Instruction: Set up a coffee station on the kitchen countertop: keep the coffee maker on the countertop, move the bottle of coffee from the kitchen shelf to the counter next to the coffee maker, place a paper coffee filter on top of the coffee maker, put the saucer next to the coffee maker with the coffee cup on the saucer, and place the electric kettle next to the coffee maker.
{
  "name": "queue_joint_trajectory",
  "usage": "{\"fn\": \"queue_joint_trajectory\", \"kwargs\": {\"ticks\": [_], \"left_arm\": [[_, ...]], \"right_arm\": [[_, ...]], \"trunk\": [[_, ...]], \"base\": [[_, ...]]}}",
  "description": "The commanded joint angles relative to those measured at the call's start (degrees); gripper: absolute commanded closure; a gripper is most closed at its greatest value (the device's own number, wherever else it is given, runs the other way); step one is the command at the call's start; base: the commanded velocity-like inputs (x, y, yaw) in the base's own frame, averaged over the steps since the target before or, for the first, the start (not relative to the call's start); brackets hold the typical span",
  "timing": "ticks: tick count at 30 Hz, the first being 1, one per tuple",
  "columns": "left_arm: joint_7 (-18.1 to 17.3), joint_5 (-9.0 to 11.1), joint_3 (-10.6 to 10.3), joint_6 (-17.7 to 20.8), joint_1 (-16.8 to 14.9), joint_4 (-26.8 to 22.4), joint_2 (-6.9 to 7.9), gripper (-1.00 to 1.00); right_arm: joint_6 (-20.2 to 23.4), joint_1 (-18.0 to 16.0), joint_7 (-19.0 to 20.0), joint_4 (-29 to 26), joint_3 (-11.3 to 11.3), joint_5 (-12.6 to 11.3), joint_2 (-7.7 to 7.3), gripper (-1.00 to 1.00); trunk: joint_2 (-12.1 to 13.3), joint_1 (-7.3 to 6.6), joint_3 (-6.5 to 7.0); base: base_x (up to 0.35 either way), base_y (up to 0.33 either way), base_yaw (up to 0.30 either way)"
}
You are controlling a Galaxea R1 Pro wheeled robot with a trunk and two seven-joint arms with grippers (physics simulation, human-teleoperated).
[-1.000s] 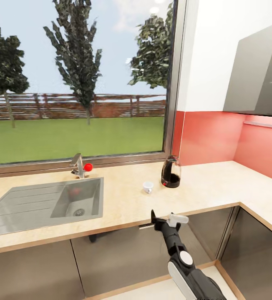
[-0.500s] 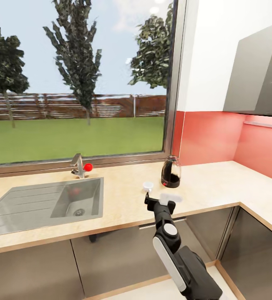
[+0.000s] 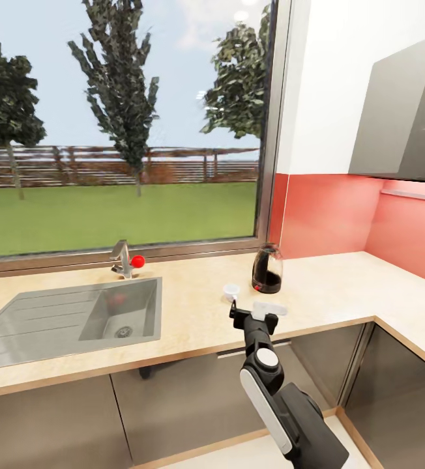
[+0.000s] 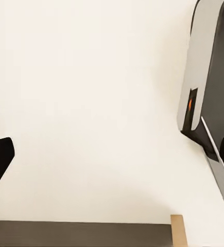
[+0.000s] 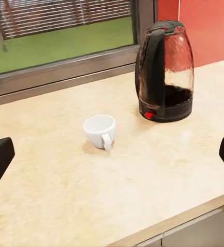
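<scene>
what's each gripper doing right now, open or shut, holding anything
Left gripper: open, holding nothing.
Right gripper: open, empty, pointed at the coffee cup on the kitchen countertop.

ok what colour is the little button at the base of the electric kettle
Red. The button sits low on the electric kettle, clearest in the right wrist view.
</scene>
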Motion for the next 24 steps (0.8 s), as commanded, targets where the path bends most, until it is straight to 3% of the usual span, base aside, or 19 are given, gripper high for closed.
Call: {"fn": "queue_joint_trajectory", "kwargs": {"ticks": [1,7,19,24], "left_arm": [[0.05,-0.41,0.46,-0.06,0.05,-0.07,-0.04,-1.0],[0.59,-0.43,0.41,-0.02,0.05,-0.03,-0.1,-1.0],[0.77,-0.52,0.32,0.19,0.12,0.3,-0.23,-1.0],[0.82,-0.52,0.32,0.45,0.19,0.32,-0.22,-1.0]], "right_arm": [[0.3,-0.04,-0.4,-0.03,0.11,-0.21,-0.08,-1.0],[0.31,-0.04,-0.43,0.27,0.03,-0.16,-0.25,-1.0],[0.31,-0.04,-0.42,2.2,-2.77,-0.16,-0.32,-1.0],[0.31,-0.04,-0.41,2.29,-2.86,-0.15,-1.19,-1.0]], "trunk": [[-0.03,0.02,-0.01],[-0.03,0.02,-0.01],[-0.03,0.02,-0.01],[-0.03,0.02,-0.01]], "base": [[0.0,0.0,0.0],[0.0,0.0,0.0],[0.0,0.0,0.0],[0.0,0.0,0.0]]}}
